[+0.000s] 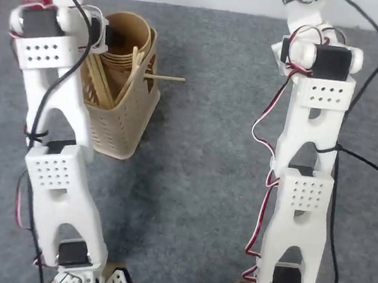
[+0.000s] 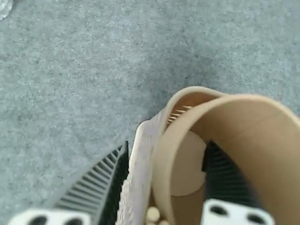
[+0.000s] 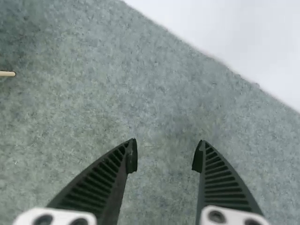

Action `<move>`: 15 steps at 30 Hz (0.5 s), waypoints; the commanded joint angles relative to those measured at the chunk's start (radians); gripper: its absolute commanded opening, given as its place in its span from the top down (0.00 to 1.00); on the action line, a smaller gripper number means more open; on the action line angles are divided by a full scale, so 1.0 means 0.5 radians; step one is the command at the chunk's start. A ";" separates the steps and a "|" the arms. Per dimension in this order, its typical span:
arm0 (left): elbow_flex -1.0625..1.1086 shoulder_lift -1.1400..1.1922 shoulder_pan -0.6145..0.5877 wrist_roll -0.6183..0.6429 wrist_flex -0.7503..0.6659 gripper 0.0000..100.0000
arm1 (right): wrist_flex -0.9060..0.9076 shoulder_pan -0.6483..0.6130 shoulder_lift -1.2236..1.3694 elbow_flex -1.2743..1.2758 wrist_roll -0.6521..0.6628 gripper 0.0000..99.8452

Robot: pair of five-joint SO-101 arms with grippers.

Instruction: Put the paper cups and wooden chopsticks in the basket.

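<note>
- Paper cups [image 1: 127, 35] sit nested in the basket [image 1: 126, 124], which stands at ten o'clock on the grey desk [image 1: 208, 150].
- Wooden chopsticks [image 1: 103, 84] lean inside it beside the cups — one stick [image 1: 165, 78] juts out past the rim toward three o'clock.
- Left tool [image 2: 167, 146] is released and spread wide — one finger [image 2: 105, 180] outside the basket wall, the other inside the top cup [image 2: 243, 122].
- Right tool [image 3: 166, 141] hangs released over the desk toward one o'clock.

Basket [image 1: 124, 124] stands on grey desk [image 1: 198, 183], paper cups [image 1: 130, 29] nested inside with chopsticks [image 1: 165, 78] (one pokes out sideways); left arm [image 1: 45, 53] overhangs its rim, right arm [image 1: 320, 95] well apart.
</note>
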 commanded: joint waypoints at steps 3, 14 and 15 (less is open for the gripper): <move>0.014 0.273 0.101 -0.058 0.003 0.99 | 0.075 0.014 -0.026 -0.055 -0.021 0.80; -0.431 0.215 -0.304 -0.193 0.074 0.99 | 0.072 -0.075 -0.002 -0.052 -0.025 0.80; -0.413 0.172 -0.328 -0.203 0.074 0.99 | 0.072 -0.091 0.020 -0.055 -0.025 0.80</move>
